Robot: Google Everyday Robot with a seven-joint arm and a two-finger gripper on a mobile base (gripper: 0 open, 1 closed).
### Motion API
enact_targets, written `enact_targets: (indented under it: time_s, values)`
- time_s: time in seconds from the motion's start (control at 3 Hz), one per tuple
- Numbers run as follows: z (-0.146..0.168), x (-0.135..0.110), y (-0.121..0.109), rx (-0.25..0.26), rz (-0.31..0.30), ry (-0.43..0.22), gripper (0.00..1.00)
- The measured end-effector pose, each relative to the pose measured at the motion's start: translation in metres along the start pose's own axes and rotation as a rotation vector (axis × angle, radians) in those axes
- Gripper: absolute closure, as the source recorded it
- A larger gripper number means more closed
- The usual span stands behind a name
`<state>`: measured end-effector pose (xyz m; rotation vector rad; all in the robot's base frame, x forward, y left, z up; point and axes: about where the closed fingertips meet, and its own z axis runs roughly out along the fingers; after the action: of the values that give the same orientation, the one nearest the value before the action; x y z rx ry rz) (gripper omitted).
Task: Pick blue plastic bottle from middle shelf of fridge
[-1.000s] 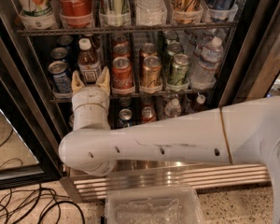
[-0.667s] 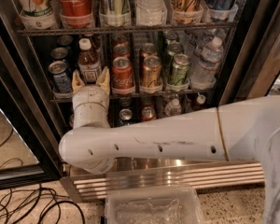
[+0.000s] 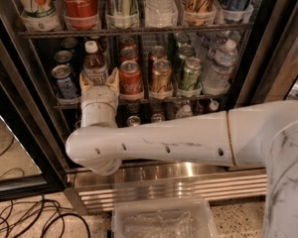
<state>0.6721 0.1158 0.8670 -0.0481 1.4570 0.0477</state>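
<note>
The blue plastic bottle (image 3: 94,63) stands upright on the left part of the middle shelf (image 3: 188,99) of the fridge (image 3: 20,113). It holds brown drink and has a white cap and a white label. My gripper (image 3: 99,82) reaches in at the shelf's front, right at the bottle's lower half. Its beige fingers (image 3: 114,78) stand open, one on each side of the bottle. The white wrist hides the bottle's base. My white arm (image 3: 188,138) crosses in front of the lower shelf.
A blue can (image 3: 64,81) stands left of the bottle and a red Coca-Cola can (image 3: 130,78) stands right of it. Gold (image 3: 161,76) and green (image 3: 191,73) cans and a water bottle (image 3: 219,66) follow. A clear bin (image 3: 161,219) and cables (image 3: 35,222) lie on the floor.
Almost nothing: the gripper stays at the bottle with its fingers on either side, and the arm has only shifted slightly.
</note>
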Motion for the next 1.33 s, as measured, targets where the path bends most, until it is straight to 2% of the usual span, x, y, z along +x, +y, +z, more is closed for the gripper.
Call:
enact_targets:
  time_s: [0.33, 0.67, 1.33]
  values:
    - [0.0079, 0.003, -0.0025, 0.012, -0.006, 0.004, 0.38]
    - [0.0092, 0.005, -0.0026, 0.014, -0.018, 0.008, 0.56]
    - [0.0083, 0.0054, -0.0031, 0.023, -0.021, 0.0, 1.0]
